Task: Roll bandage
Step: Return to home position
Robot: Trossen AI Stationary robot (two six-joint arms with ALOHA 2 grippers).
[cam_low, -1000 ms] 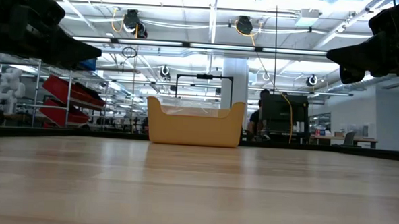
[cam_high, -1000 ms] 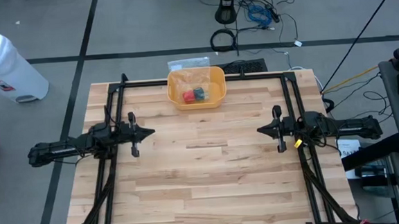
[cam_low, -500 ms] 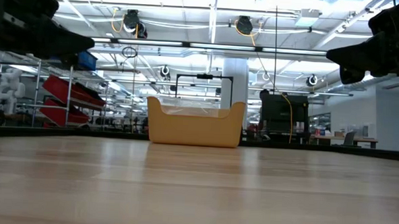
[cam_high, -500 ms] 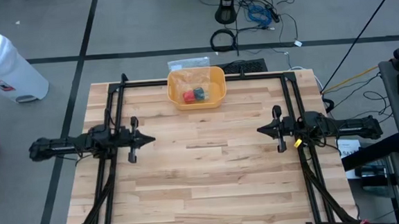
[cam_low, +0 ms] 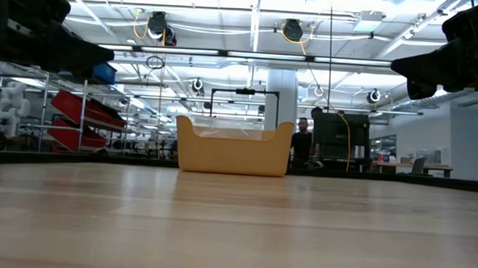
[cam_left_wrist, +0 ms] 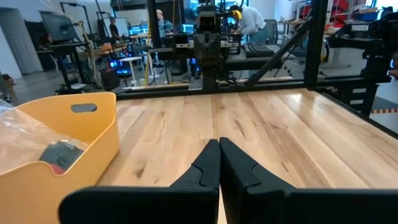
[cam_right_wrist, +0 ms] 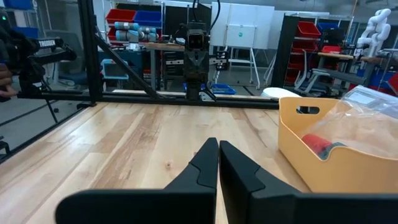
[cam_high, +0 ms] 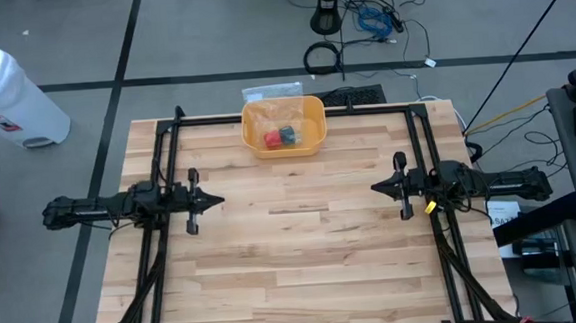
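A yellow bin (cam_high: 316, 120) stands at the middle of the table's far edge. In it lies a clear plastic bag (cam_high: 277, 114) with a red roll (cam_high: 272, 138) and a dark roll (cam_high: 287, 134); which of them is the bandage I cannot tell. My left gripper (cam_high: 218, 198) hovers shut at the table's left side, pointing level toward the right arm. My right gripper (cam_high: 373, 187) hovers shut at the right side, facing it. Both are above the wood and well short of the bin. The wrist views show each pair of fingers closed together, my left gripper (cam_left_wrist: 219, 144) and my right gripper (cam_right_wrist: 218, 144), with nothing between them.
A black frame (cam_high: 285, 115) runs along the table's far edge and down both sides under the arms. Bare wood (cam_high: 298, 241) spreads between the grippers and toward the near edge. Beyond the table stand a white floor bin (cam_high: 9, 98), cables, and a person (cam_low: 302, 141) in the room.
My left arm has swung a little toward the table's near edge and now points straight across at the right arm. Its fingers have stayed shut. The bin and its contents have not moved.
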